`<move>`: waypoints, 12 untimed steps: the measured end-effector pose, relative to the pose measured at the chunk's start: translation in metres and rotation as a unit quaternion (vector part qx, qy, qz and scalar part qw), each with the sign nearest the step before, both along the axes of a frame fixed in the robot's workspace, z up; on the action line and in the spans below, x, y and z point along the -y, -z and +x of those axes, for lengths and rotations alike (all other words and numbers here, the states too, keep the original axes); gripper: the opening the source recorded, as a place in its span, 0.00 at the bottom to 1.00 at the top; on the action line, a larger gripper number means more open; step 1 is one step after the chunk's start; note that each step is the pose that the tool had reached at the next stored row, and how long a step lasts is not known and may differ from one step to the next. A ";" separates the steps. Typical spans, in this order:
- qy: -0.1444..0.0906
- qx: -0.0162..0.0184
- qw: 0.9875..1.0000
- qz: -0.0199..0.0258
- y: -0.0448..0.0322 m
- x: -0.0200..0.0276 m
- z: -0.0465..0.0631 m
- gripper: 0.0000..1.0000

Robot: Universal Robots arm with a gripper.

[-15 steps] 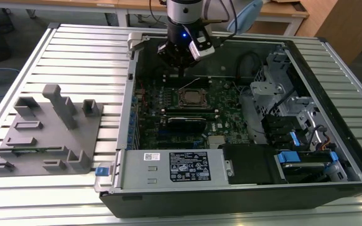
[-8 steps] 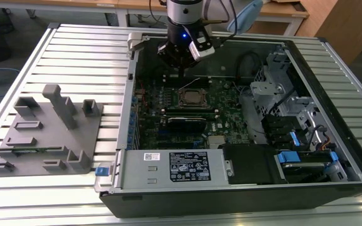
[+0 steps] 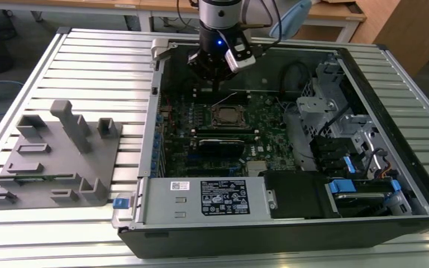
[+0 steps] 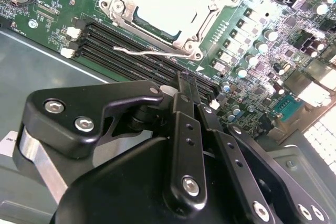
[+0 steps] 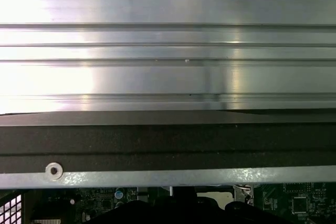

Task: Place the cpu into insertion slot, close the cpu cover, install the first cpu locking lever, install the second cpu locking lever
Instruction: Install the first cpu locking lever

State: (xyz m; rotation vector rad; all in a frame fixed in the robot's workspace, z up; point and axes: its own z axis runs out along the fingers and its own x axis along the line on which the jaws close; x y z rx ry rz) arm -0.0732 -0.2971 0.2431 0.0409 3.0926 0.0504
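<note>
Over the board [image 3: 270,125] in the open case [image 3: 274,237], toward its far wall in the exterior view, the gripper [image 4: 184,80] hangs clenched on nothing. Just past its tips, not touching, the cpu [image 4: 167,1] lies in the slot [image 3: 229,116] with the cover [image 4: 178,39] down around it; a thin wire lever [image 4: 152,52] stands clear beside the cover. A white printed label [image 3: 218,199] sits on the metal box [image 3: 162,204] at the case's near side
</note>
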 end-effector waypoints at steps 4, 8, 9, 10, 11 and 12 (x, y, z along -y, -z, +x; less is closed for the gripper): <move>0.000 0.000 1.000 0.000 0.0004 0.0000 0.000 0.10; 0.000 0.000 1.000 0.000 0.0009 0.0000 0.000 0.10; 0.000 0.000 1.000 0.000 0.0010 0.0000 0.000 0.10; 0.000 0.000 1.000 0.000 0.0011 0.0000 0.000 0.10; 0.000 0.000 1.000 0.000 0.0015 -0.0001 0.000 0.10; 0.000 0.000 1.000 0.000 0.0018 -0.0001 0.000 0.10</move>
